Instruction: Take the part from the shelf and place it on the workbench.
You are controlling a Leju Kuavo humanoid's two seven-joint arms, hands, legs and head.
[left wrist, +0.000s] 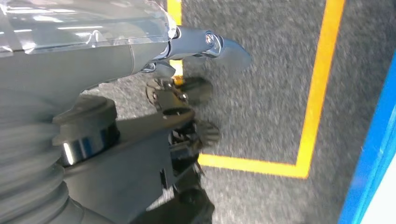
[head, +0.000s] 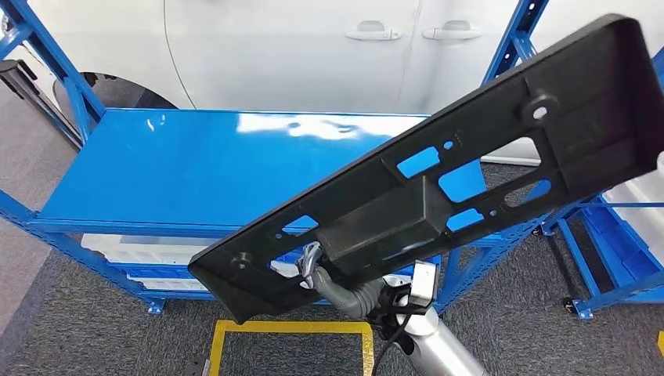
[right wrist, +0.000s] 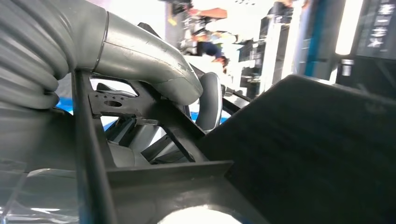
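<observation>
Gripping the long black part (head: 438, 172) from beneath, the right hand (head: 313, 262) holds it aloft at a slant over the front edge of the blue shelf (head: 196, 164); the right wrist view shows the thumb (right wrist: 149, 60) hooked over a rib. The left hand (left wrist: 187, 93) hangs above grey carpet (left wrist: 261, 107) marked with yellow tape (left wrist: 322, 70), fingers loosely apart, holding nothing. The carry step looks underway. Next, I judge, comes turning toward the workbench without swinging the long end into the shelf upright (head: 513, 39). A white car (head: 313, 47) stands behind.
</observation>
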